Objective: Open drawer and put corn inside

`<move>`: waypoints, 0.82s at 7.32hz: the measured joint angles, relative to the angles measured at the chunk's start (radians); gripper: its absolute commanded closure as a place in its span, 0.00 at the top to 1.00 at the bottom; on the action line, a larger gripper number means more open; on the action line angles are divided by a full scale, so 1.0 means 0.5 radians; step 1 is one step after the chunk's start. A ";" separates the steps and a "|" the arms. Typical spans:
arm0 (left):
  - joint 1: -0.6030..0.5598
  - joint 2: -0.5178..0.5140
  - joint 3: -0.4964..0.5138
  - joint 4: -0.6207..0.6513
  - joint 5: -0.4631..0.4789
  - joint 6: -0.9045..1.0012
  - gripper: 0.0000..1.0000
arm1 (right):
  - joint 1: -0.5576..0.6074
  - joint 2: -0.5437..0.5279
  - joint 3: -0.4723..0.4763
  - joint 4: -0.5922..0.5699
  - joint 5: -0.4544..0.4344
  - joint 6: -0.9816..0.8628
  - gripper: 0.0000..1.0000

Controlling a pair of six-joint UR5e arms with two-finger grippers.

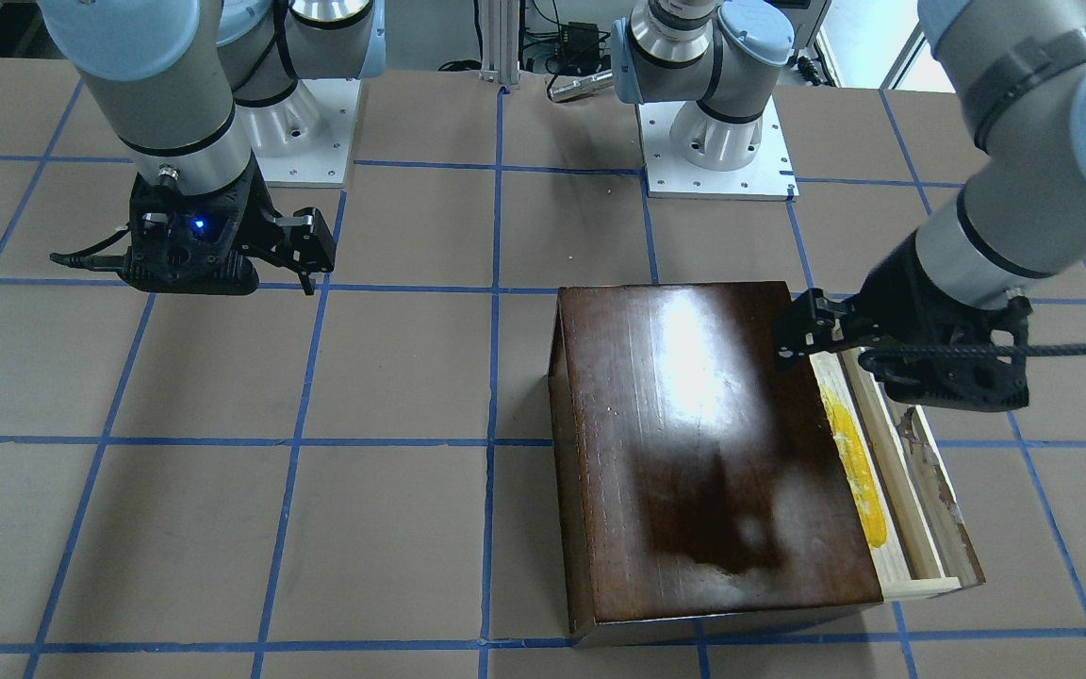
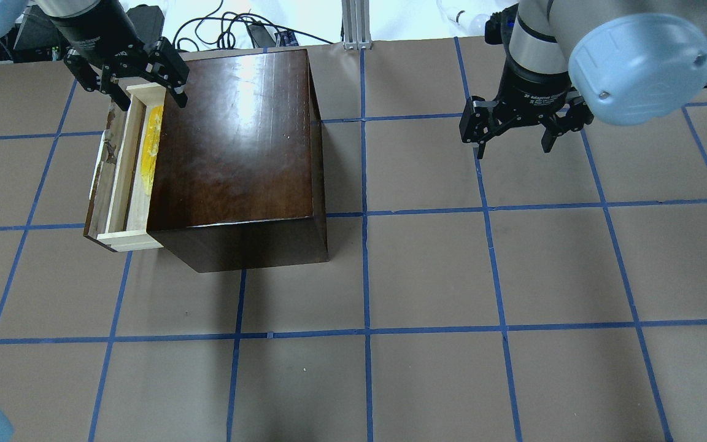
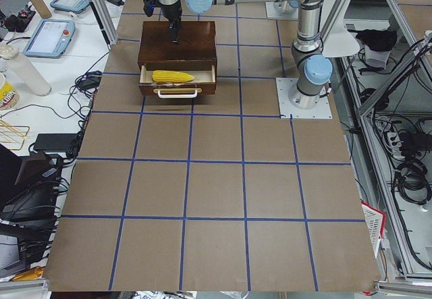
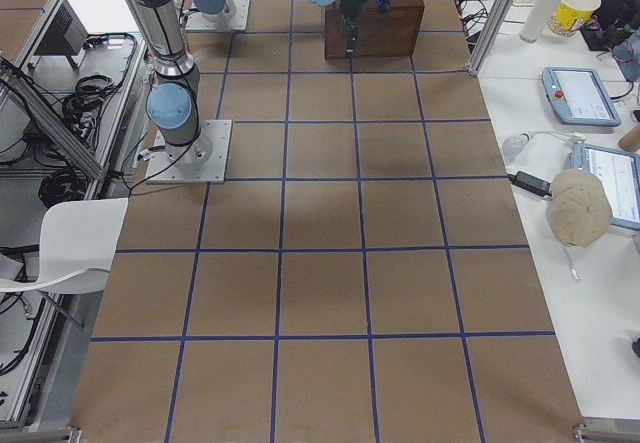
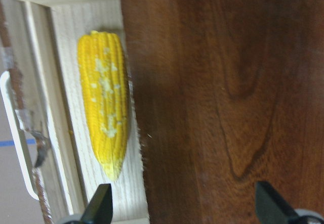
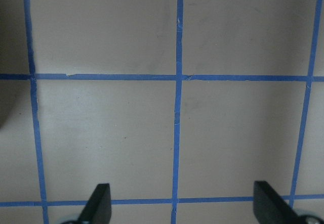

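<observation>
The drawer (image 2: 121,178) is pulled out of the glossy dark-brown box (image 2: 237,135) on its left side. The yellow corn (image 2: 151,144) lies flat inside it, along the box's edge. My left gripper (image 2: 139,86) is open and empty, hovering above the far end of the drawer and the box's corner. In the left wrist view the corn (image 5: 104,118) lies on the pale drawer floor (image 5: 66,47) below the open gripper (image 5: 185,206). My right gripper (image 2: 513,135) is open and empty above bare table, well to the right of the box; the right wrist view (image 6: 182,209) shows only table.
The table is brown board with a blue tape grid (image 2: 366,215). The drawer's white handle (image 5: 12,133) sticks out from its chipped front panel. The two arm bases (image 1: 713,141) stand at the robot's edge of the table. Cables and screens lie beyond the table ends.
</observation>
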 measured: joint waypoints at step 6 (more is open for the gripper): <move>-0.132 0.224 -0.290 0.079 0.077 -0.093 1.00 | 0.000 0.000 0.000 -0.003 -0.002 0.000 1.00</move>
